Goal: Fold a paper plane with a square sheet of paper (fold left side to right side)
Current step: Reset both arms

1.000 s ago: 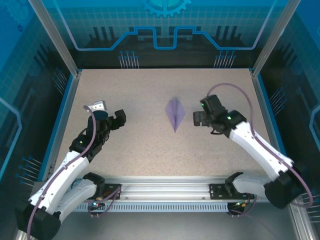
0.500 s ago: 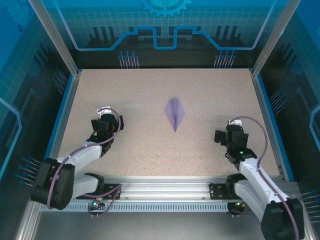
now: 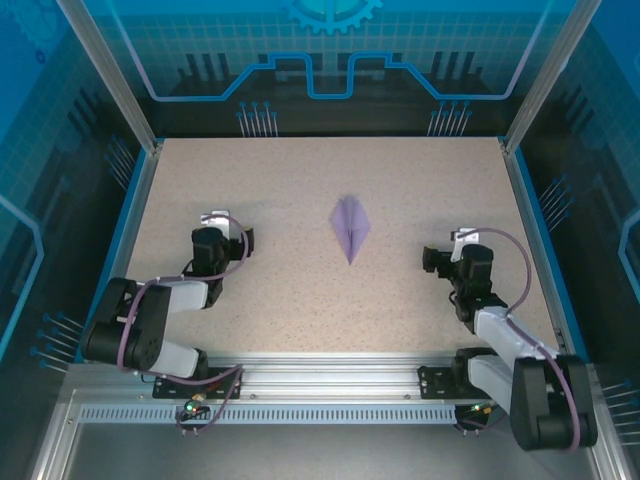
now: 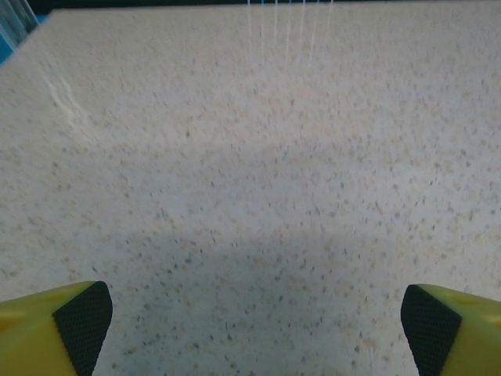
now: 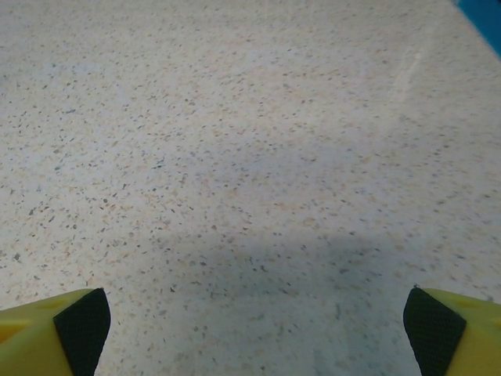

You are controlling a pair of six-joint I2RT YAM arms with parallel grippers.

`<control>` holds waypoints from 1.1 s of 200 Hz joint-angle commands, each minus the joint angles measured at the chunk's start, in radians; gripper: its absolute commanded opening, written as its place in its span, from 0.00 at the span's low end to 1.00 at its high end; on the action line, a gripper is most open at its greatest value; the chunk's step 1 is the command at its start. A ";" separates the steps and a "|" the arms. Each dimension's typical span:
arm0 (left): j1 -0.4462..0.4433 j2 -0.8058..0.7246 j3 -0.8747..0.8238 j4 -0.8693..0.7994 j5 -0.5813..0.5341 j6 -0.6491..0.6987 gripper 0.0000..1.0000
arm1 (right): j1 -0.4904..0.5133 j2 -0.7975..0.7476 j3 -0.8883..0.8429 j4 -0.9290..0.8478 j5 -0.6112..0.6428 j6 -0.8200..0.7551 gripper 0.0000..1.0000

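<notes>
The paper plane (image 3: 350, 227), a slim lavender dart with a centre crease and its point toward the near side, lies flat in the middle of the speckled table (image 3: 300, 180). No gripper touches it. My left gripper (image 3: 222, 236) sits low over the table well to its left, folded back toward its base. Far to the right of the plane is my right gripper (image 3: 447, 255), also pulled back. In the wrist views both the left gripper (image 4: 258, 325) and the right gripper (image 5: 254, 325) stand open, yellow fingers (image 4: 59, 329) wide apart over bare table.
Blue rails edge the table on the left (image 3: 125, 240) and right (image 3: 535, 240). An aluminium bar (image 3: 330, 385) with both arm bases runs along the near edge. Frame posts (image 3: 110, 75) rise at the back corners.
Both arms have drawn back from the middle toward their bases and folded low. The paper plane has stayed where it lay.
</notes>
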 commanded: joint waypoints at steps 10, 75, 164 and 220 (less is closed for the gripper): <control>0.031 0.065 -0.013 0.186 0.099 0.015 0.99 | 0.005 0.118 0.054 0.225 -0.057 -0.033 1.00; 0.092 0.069 0.049 0.066 0.206 -0.016 0.99 | 0.066 0.320 0.168 0.292 -0.088 -0.125 1.00; 0.092 0.070 0.050 0.067 0.205 -0.017 0.99 | 0.043 0.460 0.180 0.393 -0.091 -0.107 1.00; 0.092 0.070 0.049 0.066 0.206 -0.017 0.99 | 0.062 0.461 0.179 0.398 -0.063 -0.118 1.00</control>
